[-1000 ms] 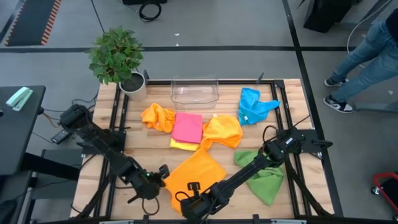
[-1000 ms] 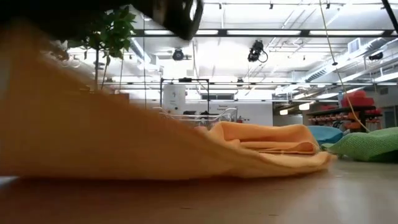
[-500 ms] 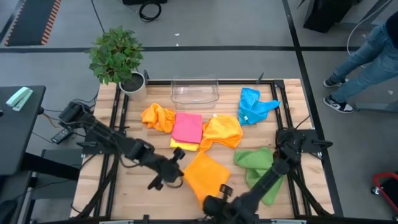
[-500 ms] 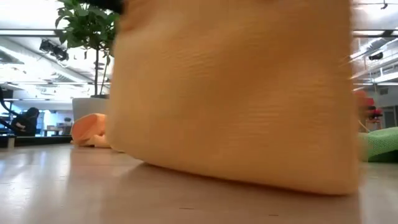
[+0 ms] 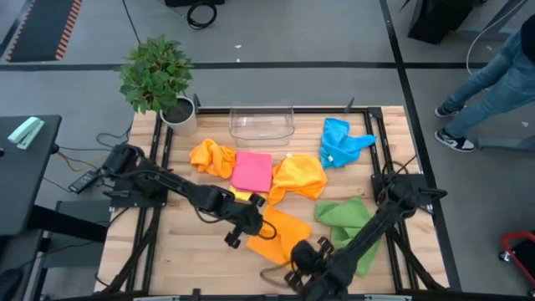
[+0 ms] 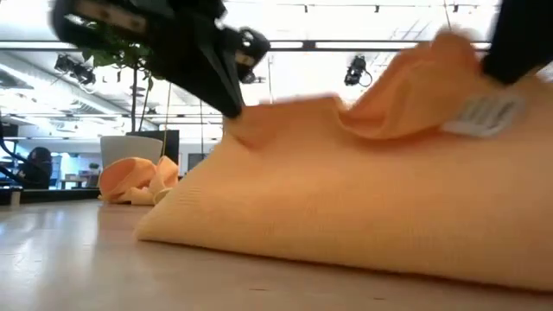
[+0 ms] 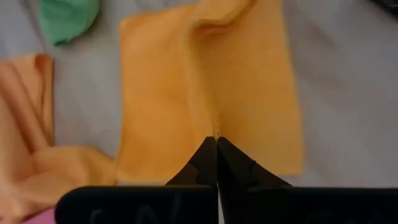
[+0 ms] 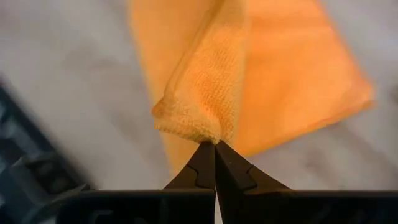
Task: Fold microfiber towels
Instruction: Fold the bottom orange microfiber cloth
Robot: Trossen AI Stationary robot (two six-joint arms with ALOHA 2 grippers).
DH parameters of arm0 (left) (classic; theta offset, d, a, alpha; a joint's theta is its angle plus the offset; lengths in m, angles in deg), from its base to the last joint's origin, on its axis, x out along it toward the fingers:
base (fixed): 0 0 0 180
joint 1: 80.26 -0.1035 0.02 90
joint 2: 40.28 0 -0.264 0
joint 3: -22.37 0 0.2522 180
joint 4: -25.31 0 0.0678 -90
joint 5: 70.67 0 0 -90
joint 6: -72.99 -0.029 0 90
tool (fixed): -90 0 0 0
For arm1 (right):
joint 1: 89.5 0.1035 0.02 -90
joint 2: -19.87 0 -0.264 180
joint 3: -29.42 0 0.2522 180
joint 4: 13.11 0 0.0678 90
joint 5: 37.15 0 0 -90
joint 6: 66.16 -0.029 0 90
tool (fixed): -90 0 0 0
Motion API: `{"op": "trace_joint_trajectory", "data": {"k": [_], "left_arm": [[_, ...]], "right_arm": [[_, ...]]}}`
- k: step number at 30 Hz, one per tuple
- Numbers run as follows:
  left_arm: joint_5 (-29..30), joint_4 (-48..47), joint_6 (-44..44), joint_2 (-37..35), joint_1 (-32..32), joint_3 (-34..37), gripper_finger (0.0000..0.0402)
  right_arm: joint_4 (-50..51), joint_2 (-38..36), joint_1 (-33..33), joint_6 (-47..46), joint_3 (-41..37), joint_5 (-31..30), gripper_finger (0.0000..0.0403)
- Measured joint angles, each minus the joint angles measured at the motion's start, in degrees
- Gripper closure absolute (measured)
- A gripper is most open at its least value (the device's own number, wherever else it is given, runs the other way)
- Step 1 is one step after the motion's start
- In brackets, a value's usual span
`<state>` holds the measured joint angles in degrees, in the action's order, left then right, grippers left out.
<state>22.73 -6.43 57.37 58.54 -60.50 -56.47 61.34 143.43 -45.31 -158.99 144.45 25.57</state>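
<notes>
- A leafy green potted plant [image 5: 156, 79] stands at the far left corner of the slatted wooden table [image 5: 188, 251].
- A crumpled orange microfiber towel [image 5: 211, 156] lies just left of a flat pink microfiber towel [image 5: 252, 170], which rests on a yellow microfiber towel [image 5: 243, 196].
- The left gripper [image 5: 255, 222] pinches, fingers closed, the left edge of a bright orange microfiber towel [image 5: 282, 232] in the near middle of the table.
- The right gripper [image 5: 302, 257] is clamped on a lifted, bunched corner of that towel at its near side.
- A clear plastic bin [image 5: 262, 123] sits at the far edge.
- A blue microfiber towel [image 5: 340, 140] lies far right; a green microfiber towel [image 5: 346, 219] lies near right.
</notes>
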Motion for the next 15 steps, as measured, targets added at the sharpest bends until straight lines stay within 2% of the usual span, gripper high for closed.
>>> {"op": "trace_joint_trajectory", "data": {"k": [8, 15], "left_arm": [[0.57, 0.21, 1.67, 0.4, -6.19, -0.04, 0.0399], [-0.06, 2.22, 1.54, 3.83, -7.75, -0.01, 0.0397]], "right_arm": [[-14.69, -9.93, -3.57, -1.92, -18.98, 3.29, 0.04], [-19.94, -12.52, -3.95, -5.64, -25.55, 4.43, 0.04]]}}
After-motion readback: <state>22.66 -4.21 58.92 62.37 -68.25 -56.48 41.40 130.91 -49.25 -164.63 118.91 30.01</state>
